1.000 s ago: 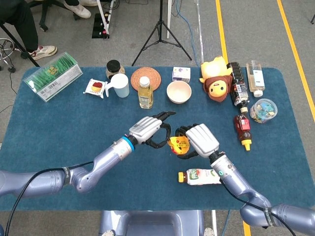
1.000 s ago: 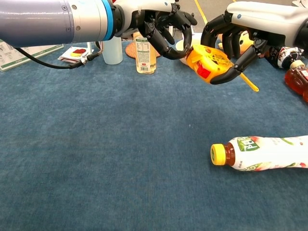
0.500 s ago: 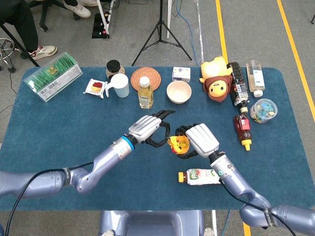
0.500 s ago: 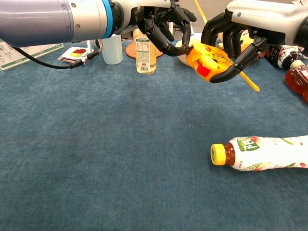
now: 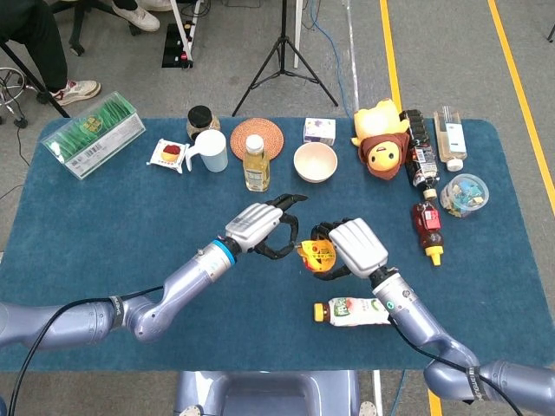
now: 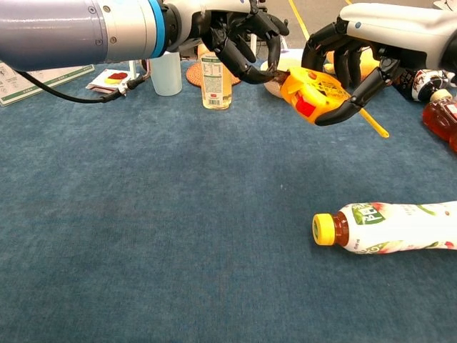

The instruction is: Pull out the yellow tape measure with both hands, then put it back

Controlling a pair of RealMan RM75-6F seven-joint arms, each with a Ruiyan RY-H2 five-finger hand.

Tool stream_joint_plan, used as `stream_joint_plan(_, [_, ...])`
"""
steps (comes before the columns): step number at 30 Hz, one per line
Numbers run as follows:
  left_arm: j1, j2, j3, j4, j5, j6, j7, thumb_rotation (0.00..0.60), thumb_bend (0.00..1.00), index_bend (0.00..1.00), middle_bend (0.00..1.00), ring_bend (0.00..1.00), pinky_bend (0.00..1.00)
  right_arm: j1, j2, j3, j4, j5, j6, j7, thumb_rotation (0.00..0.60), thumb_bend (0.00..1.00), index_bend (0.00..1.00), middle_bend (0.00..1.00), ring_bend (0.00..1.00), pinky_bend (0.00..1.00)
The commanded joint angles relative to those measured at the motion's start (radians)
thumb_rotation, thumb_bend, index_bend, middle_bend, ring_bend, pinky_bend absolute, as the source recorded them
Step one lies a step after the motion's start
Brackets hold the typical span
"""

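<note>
My right hand (image 6: pixel 371 36) grips the yellow tape measure (image 6: pixel 310 91) from the right and holds it off the blue tablecloth; a yellow strap (image 6: pixel 374 121) hangs from its right side. The left hand (image 6: pixel 239 36) reaches in from the left, its fingertips (image 6: pixel 274 71) pinched together at the case's left edge, where the tape's end sits. No length of tape shows between the hands. In the head view the tape measure (image 5: pixel 316 256) sits between the left hand (image 5: pixel 258 230) and the right hand (image 5: pixel 357 246), near the table's middle.
A drink bottle (image 6: pixel 389 227) lies on its side in front of the right hand. Along the far edge stand a white cup (image 5: pixel 211 150), an oil bottle (image 5: pixel 255 163), a bowl (image 5: pixel 315 161) and a plush toy (image 5: pixel 381 139). Sauce bottles (image 5: pixel 427 227) lie at the right.
The right hand has carried the tape measure slightly to the right. The left hand's fingertips have closed in at the case's left edge.
</note>
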Motion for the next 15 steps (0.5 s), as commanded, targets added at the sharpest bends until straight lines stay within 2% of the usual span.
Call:
stream_joint_plan(1, [0.003,0.003,0.001,-0.002,0.001,-0.002,-0.003,0.600,0.37,0.59,0.07,0.00,0.16,-0.001,0.002,-0.002,0.003,-0.002,-0.001,0.003,0.478,0.06,0.58,0.61,0.57,0.53])
stream_joint_plan(15, [0.055,0.080,0.036,-0.047,0.039,-0.037,-0.042,0.600,0.37,0.59,0.07,0.00,0.16,-0.018,0.055,-0.036,0.040,-0.012,-0.030,0.017,0.479,0.06,0.58,0.61,0.57,0.52])
